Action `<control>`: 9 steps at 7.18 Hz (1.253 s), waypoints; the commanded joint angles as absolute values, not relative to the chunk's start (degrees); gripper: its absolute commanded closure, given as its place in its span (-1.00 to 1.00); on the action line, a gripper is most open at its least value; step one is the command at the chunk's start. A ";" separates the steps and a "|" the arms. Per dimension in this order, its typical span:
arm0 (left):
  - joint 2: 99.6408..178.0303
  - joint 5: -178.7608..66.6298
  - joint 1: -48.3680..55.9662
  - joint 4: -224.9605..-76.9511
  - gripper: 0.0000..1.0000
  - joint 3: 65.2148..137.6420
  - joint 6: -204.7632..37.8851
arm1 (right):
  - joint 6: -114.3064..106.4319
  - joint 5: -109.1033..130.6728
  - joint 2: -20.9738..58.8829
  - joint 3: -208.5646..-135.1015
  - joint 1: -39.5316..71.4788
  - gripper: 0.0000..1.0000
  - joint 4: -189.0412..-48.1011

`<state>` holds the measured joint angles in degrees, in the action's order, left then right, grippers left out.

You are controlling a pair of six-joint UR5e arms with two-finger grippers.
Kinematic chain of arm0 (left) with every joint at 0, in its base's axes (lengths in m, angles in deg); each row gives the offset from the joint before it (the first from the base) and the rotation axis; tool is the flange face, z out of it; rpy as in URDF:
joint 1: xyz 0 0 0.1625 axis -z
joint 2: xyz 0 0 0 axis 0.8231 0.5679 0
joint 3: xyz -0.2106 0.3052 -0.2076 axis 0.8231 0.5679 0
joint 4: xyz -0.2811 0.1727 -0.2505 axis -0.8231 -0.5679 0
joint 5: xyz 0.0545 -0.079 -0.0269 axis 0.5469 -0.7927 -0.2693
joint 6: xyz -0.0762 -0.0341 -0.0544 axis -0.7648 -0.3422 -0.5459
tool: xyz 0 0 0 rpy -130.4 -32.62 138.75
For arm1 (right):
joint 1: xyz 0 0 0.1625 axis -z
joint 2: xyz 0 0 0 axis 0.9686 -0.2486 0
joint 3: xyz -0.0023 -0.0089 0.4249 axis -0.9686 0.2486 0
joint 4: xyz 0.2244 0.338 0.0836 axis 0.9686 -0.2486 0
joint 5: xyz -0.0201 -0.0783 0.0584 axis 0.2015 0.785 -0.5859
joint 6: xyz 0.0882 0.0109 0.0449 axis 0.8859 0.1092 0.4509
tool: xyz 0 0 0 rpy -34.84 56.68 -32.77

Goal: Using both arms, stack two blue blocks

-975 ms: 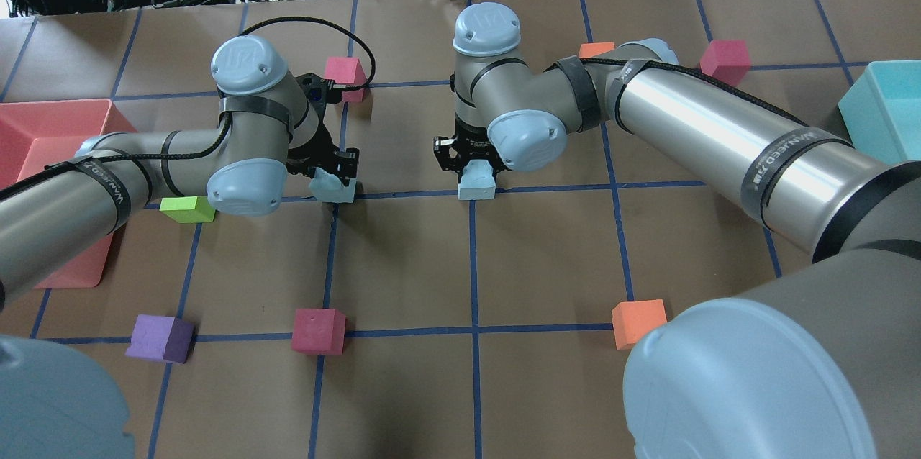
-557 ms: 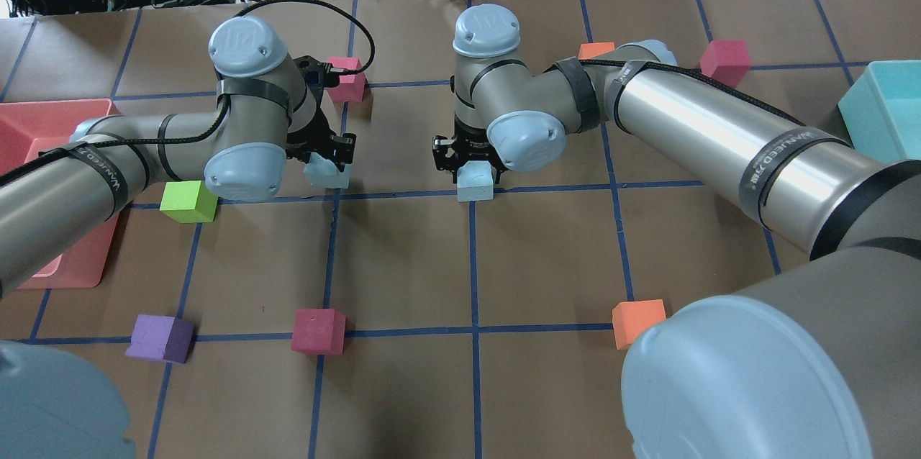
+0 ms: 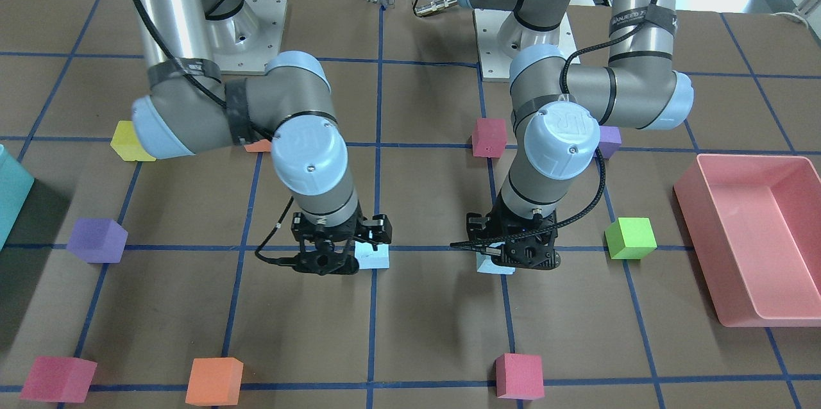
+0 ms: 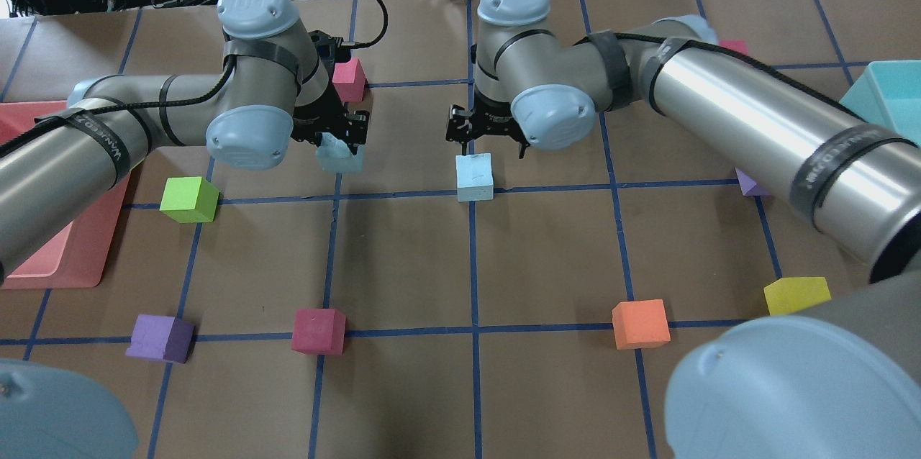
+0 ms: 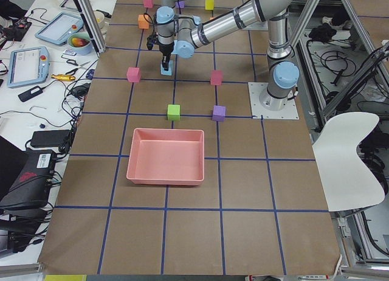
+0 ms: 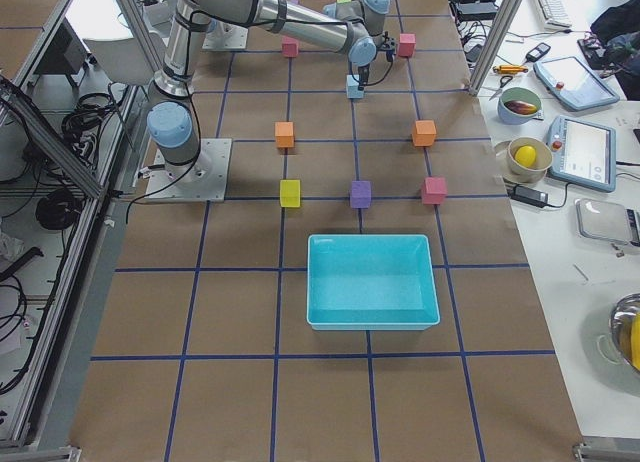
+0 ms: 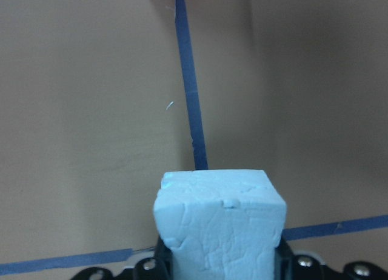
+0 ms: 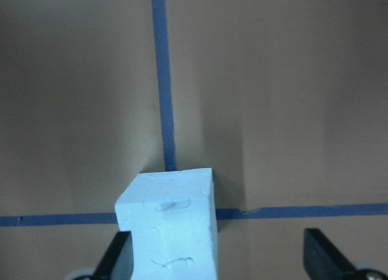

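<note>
My left gripper [image 4: 339, 148] is shut on one pale blue block [image 4: 338, 158] and holds it above the table; the left wrist view shows this block [image 7: 219, 225] between the fingers with the table well below. The second blue block [image 4: 474, 177] sits on the table at a crossing of blue tape lines. My right gripper [image 4: 483, 141] is open and hangs just above and behind it. In the right wrist view this block [image 8: 167, 225] stands between the spread fingers [image 8: 321, 256], close to the left one. The front view shows both blocks [image 3: 374, 257] [image 3: 492, 265].
A green cube [image 4: 189, 199] lies left of the left arm, a magenta cube [image 4: 350, 79] behind it. Magenta [image 4: 318, 330], purple [image 4: 160, 337], orange [image 4: 640, 324] and yellow [image 4: 796, 295] cubes lie nearer. A pink tray [image 4: 65, 265] stands far left, a teal bin [image 4: 896, 85] far right.
My left gripper has lifted its blue block off the table and moved it away from the robot. My right gripper has opened and risen off its block, which stays on the tape crossing.
</note>
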<state>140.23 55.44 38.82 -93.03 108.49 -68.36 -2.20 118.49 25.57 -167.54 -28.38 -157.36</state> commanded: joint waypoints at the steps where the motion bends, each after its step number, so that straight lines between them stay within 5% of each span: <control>1: 140.86 55.21 42.06 -101.08 1.00 101.37 -73.70 | -13.25 119.14 16.56 -168.65 -19.18 -1.00 -150.22; 5: 146.21 49.23 52.15 -103.14 1.00 92.48 -88.38 | -23.51 121.52 1.42 -173.32 -11.68 -1.00 -135.80; 9: 149.91 50.63 56.49 -102.53 1.00 93.51 -90.77 | -22.46 127.12 -1.40 -173.41 -12.11 -1.00 -133.08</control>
<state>149.18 50.17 55.93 -102.58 93.26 -90.56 -22.51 124.08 0.05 -173.43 -11.94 -135.00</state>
